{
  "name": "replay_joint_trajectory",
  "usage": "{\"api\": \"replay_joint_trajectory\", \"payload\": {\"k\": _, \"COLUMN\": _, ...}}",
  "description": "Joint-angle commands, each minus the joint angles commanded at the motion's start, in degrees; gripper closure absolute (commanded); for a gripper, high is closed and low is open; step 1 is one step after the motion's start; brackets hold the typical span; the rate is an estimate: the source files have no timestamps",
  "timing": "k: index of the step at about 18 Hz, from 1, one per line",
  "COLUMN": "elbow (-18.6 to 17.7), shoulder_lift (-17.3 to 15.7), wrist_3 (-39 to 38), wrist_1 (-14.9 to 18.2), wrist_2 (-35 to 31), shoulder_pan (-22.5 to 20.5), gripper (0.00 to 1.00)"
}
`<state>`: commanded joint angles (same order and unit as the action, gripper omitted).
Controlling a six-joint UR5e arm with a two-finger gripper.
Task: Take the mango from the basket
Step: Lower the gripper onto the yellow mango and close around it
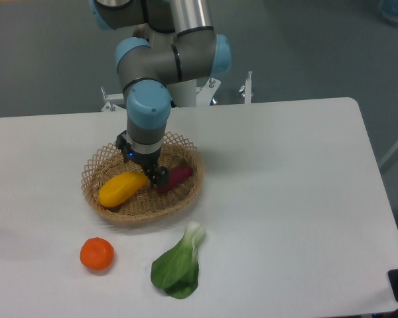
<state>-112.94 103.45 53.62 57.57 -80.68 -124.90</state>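
The yellow-orange mango (pixel 121 189) lies in the left half of the tan wicker basket (pixel 106 211), its long axis slanting up to the right. My gripper (pixel 146 173) hangs over the basket's middle, just above the mango's right end and beside the purple tuber (pixel 178 176). Its dark fingers appear spread with nothing between them, though the wrist hides part of them. The arm comes down from the upper left and covers the basket's far rim.
A round orange fruit (pixel 97 254) sits on the white table in front of the basket at the left. A green leafy vegetable (pixel 179 263) lies in front of the basket to the right. The arm's base (pixel 179 86) stands behind the basket.
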Motion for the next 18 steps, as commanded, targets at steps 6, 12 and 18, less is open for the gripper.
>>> {"api": "replay_joint_trajectory", "payload": {"k": 6, "elbow": 0.0, "shoulder_lift": 1.8, "wrist_3": -2.5, "wrist_1": -0.2, "wrist_2": -0.1, "shoulder_pan": 1.7, "gripper": 0.0}}
{"api": "replay_joint_trajectory", "payload": {"k": 12, "elbow": -0.1, "shoulder_lift": 4.0, "wrist_3": -5.2, "wrist_1": -3.7, "wrist_2": -0.3, "shoulder_pan": 2.8, "gripper": 0.0}}
{"api": "replay_joint_trajectory", "payload": {"k": 18, "elbow": -0.1, "shoulder_lift": 4.6, "wrist_3": -6.9, "wrist_1": -4.0, "wrist_2": -0.4, "shoulder_pan": 2.8, "gripper": 0.11}}
